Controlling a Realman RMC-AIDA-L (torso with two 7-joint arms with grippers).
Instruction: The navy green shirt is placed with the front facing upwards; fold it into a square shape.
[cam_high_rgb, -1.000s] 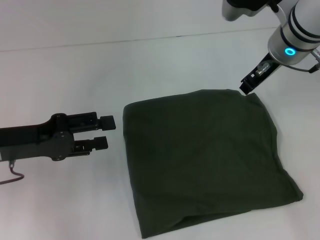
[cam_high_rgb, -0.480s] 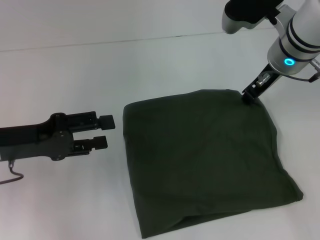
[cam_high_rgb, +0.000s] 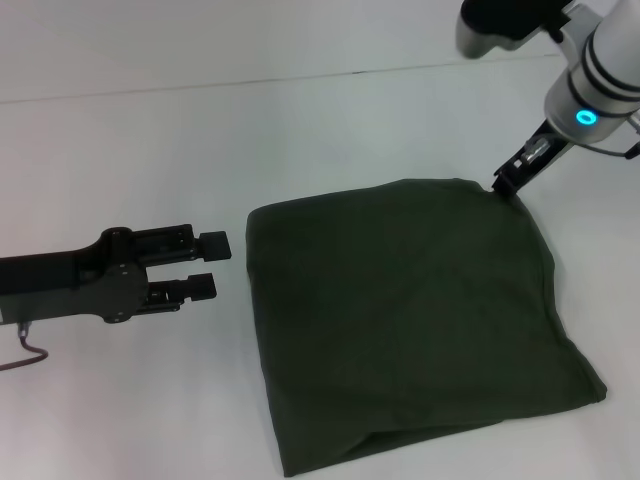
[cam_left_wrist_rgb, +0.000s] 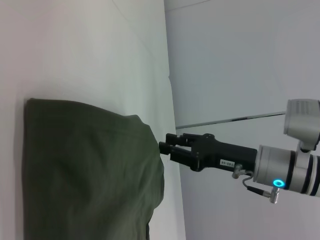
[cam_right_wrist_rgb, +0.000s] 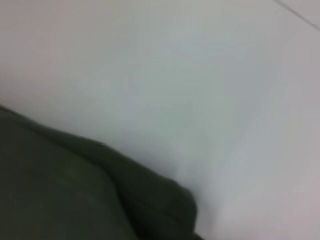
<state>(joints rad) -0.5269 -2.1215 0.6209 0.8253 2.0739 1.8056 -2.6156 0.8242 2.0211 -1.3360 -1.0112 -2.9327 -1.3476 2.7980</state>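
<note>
So there's just the one dark green shirt (cam_high_rgb: 410, 315), already folded into a rough square near the middle-right of the white table (cam_high_rgb: 150, 150); it looks soft, light and floppy, so corners or edges are probably the best places to pinch it. The right gripper (cam_high_rgb: 503, 183) sits at the far right corner, and whether its fingers have hold of the cloth can't be told; the left gripper (cam_high_rgb: 208, 266) hovers just left of the shirt, fingers apart and holding nothing.
</note>
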